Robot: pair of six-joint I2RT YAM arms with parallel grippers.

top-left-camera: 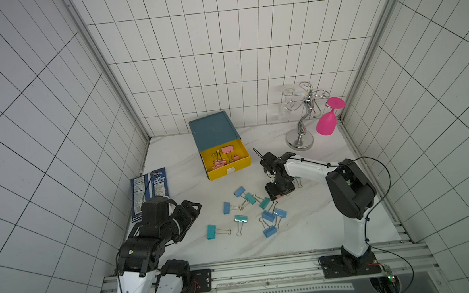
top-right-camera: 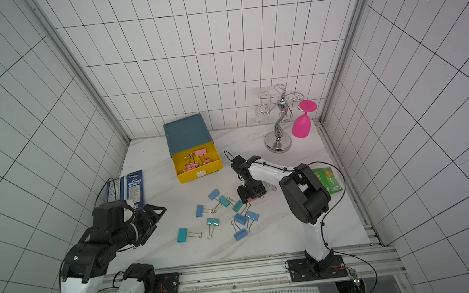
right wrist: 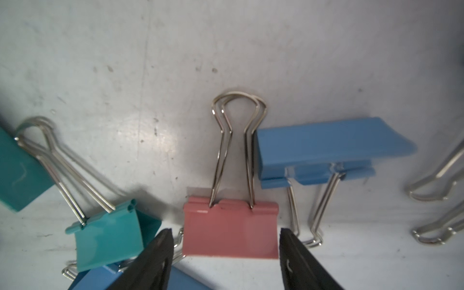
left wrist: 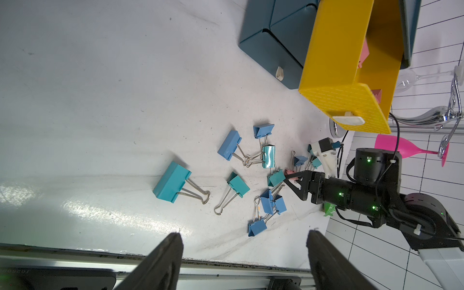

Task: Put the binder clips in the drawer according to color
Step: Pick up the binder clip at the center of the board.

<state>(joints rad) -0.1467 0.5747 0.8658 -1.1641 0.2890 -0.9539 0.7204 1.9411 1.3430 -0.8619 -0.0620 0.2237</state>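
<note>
1. Elbow of the right arm (top-left-camera: 351, 191) is bent sharply above the front rail (top-left-camera: 270, 271). The white forearm reaches toward the middle of the table (top-left-camera: 310, 228), and the wrist turns down there.
2. The right gripper (right wrist: 224, 236) points straight down at the table top. Its jaws are apart, with one black finger (right wrist: 155, 263) on each side of a pink clip (right wrist: 229, 231). The clip lies flat on the table. A narrow gap shows at one finger; the other is right at the clip's edge.
3. A teal clip (right wrist: 108, 238) lies just beside the pink one, and a blue clip (right wrist: 326, 148) touches its wire handle on the other side.
4. The left arm (top-left-camera: 143, 249) is folded low at the front left corner, near a snack bag (top-left-camera: 150, 188). The left gripper (left wrist: 245, 232) is above the table and faces toward the centre, jaws wide apart with nothing between them.
5. The cabinet (top-left-camera: 213, 128) stands at the back of the table. Its yellow drawer (top-left-camera: 229, 168) is pulled out and holds several pink clips (top-left-camera: 224, 157).
6. The blue and teal clips (top-left-camera: 246, 211) lie scattered in front of it, between the two arms.
</note>
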